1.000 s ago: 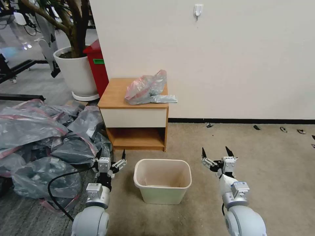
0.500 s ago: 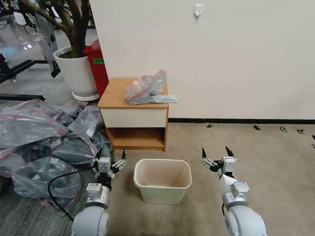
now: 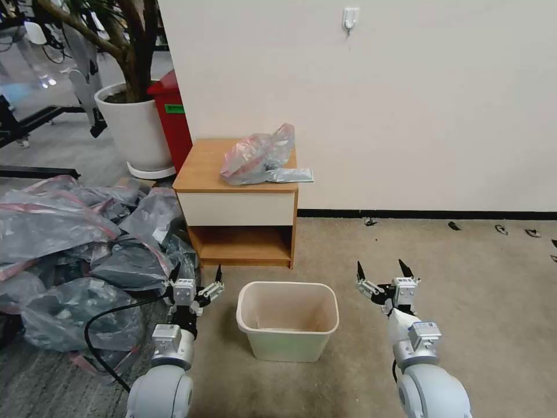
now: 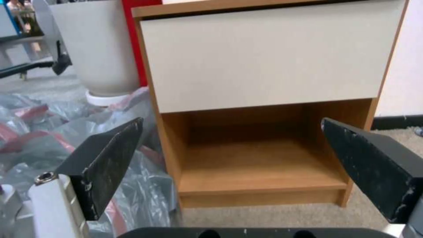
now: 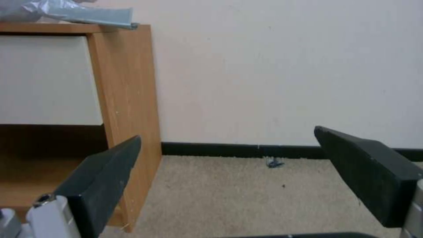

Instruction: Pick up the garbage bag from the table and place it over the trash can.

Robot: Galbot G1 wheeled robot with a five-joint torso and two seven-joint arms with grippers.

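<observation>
I judge the task as not yet begun. The bag point(image 3: 259, 155) lies crumpled on the top of the table point(image 3: 200, 171), toward its front right part, with a flat tail of plastic reaching to the right edge; from the right wrist view I see that tail point(image 5: 88, 13) just overhanging the table's corner. Nothing grips it.

Both my arms hang low, on either side of the can point(image 3: 287, 320). My left gripper point(image 3: 196, 277) sits just left of the can, jaws spread wide and empty; in the left wrist view its fingers point(image 4: 110, 158) frame the table's white drawer front and the open shelf below. My right gripper point(image 3: 380, 270) sits to the right of the can, also wide and empty, and its wrist view looks past the table's right side to the wall and the carpet.

So everything is left as I read it: reach up to the tabletop, take the bag, open it out, and fit its rim over the can.

As for containers, the can stands upright on the carpet in front of the table, near it but apart, and I see nothing inside it, only some brownish staining on the inner wall. The table's shelf point(image 4: 260, 165) holds nothing. To my left a heap of bags point(image 3: 75, 244) spreads over the floor up against the table's left side, near my left gripper. Behind stand a white pot point(image 3: 133, 130) with a tree and a red bin point(image 3: 174, 119); I cannot see into the bin.
</observation>
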